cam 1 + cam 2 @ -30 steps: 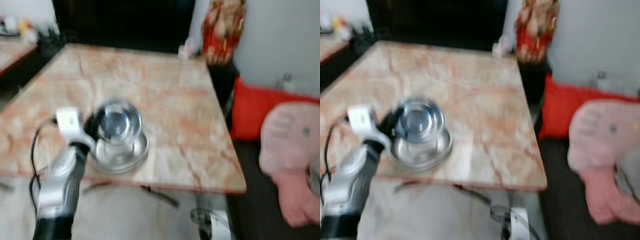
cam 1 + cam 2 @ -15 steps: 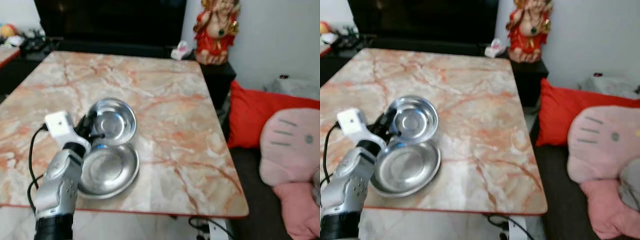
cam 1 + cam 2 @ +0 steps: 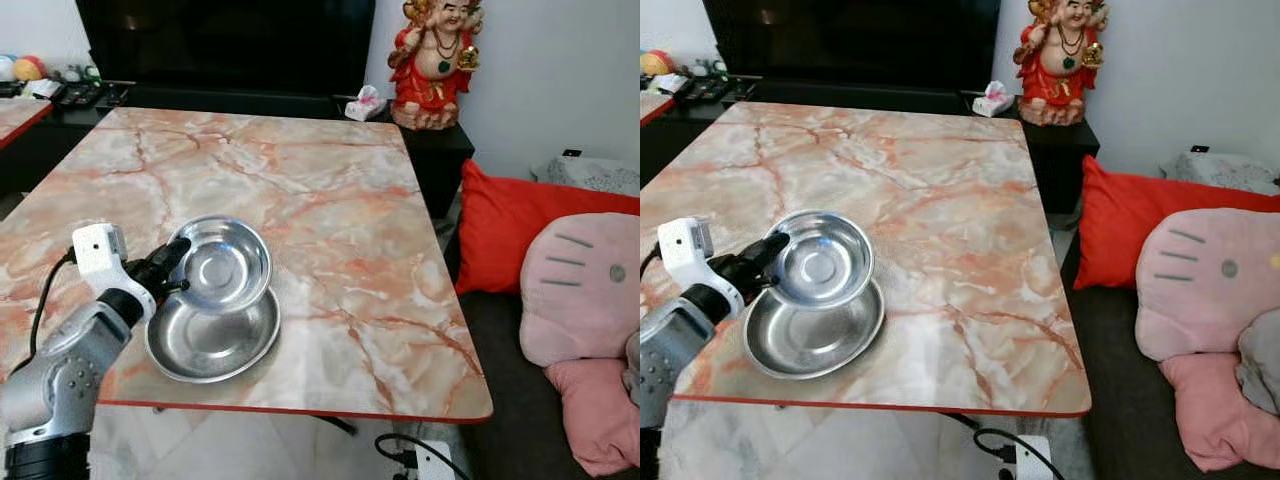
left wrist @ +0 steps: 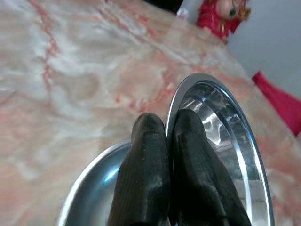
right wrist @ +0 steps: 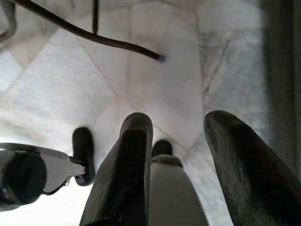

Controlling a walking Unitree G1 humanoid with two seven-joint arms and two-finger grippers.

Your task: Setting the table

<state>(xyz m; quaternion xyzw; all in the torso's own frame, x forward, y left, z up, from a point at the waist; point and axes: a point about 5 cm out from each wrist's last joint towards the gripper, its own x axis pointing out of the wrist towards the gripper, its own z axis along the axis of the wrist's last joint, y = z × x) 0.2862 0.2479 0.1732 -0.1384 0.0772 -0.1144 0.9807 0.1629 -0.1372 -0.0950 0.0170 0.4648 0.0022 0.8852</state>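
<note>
No readable text, label, brand, number or sign is to be found in any view; no lettering is seen on the marble table (image 3: 330,200), the steel bowls (image 3: 215,300), the red statue (image 3: 432,60) or the pink cushion (image 3: 580,290).

I see the table (image 3: 330,200) ahead, two dishes near its front left corner: the upper dish (image 3: 222,264) tilted, held above the lower dish (image 3: 210,338), which lies flat. My left gripper (image 3: 172,262) pinches the upper dish's left rim. A statue (image 3: 434,62) stands behind the table's far right corner; cushions (image 3: 575,290) lie right.
</note>
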